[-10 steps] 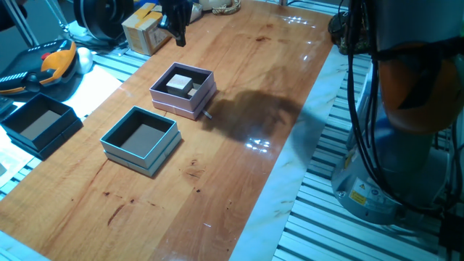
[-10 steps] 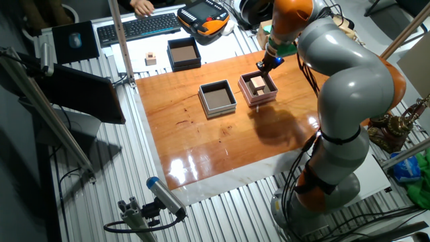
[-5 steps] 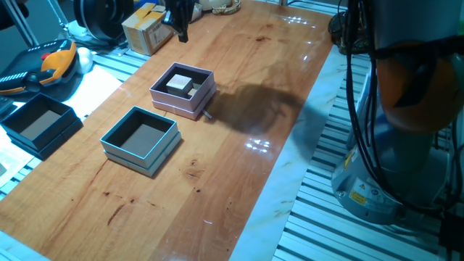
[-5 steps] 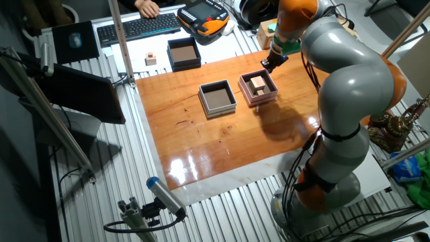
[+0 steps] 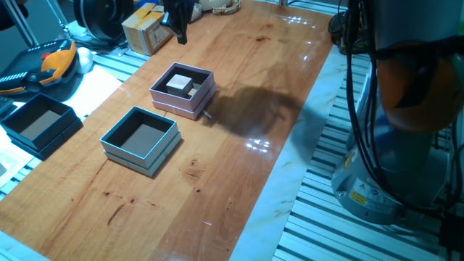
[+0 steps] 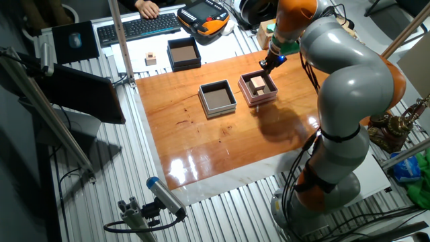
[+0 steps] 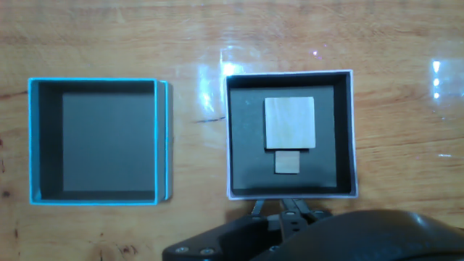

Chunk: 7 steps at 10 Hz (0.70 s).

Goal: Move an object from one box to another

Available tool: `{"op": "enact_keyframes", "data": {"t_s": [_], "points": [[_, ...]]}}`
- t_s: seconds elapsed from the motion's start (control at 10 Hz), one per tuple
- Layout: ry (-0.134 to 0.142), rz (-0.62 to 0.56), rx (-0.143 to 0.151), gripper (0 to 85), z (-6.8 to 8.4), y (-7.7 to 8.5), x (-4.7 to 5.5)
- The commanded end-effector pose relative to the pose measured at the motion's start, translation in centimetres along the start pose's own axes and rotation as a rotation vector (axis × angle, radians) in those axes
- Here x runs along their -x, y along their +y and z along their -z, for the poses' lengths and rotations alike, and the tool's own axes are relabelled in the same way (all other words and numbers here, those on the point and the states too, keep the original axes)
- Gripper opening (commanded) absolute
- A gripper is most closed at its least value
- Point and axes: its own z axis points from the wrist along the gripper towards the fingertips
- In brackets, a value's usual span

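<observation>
The teal box [image 5: 131, 159] stands on the wooden table with nothing in it; it also shows in the other fixed view [image 6: 202, 99] and the hand view [image 7: 32, 145]. The pink box [image 5: 178, 106] stands beside it and holds a large pale wooden block [image 7: 289, 122] and a small wooden block [image 7: 287, 162]. The pink box also shows in the other fixed view [image 6: 259, 100] and the hand view [image 7: 354, 130]. My gripper [image 5: 180, 32] hangs well above the table beyond the pink box, looks shut and holds nothing. Its fingers show at the bottom of the hand view [image 7: 290, 209].
A black box [image 5: 67, 110] sits off the table's left edge, also in the other fixed view [image 6: 183, 64]. A cardboard box [image 5: 145, 29] and an orange pendant [image 5: 52, 64] lie at the far left. A small wooden piece [image 6: 150, 59] lies on the white sheet.
The gripper has shifted slightly over the far side of the pink box. The boxes and blocks have not moved.
</observation>
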Motion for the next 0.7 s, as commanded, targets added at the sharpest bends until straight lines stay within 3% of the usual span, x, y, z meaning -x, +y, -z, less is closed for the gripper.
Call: {"op": "enact_keyframes", "data": {"t_s": [0.0, 0.4, 0.6], "points": [[-0.004, 0.003, 0.000, 0.0, -0.14, -0.22, 0.17], [-0.007, 0.002, 0.001, 0.0, -0.13, -0.07, 0.22], [-0.019, -0.016, -0.028, 0.0, -0.13, -0.07, 0.22]]}}
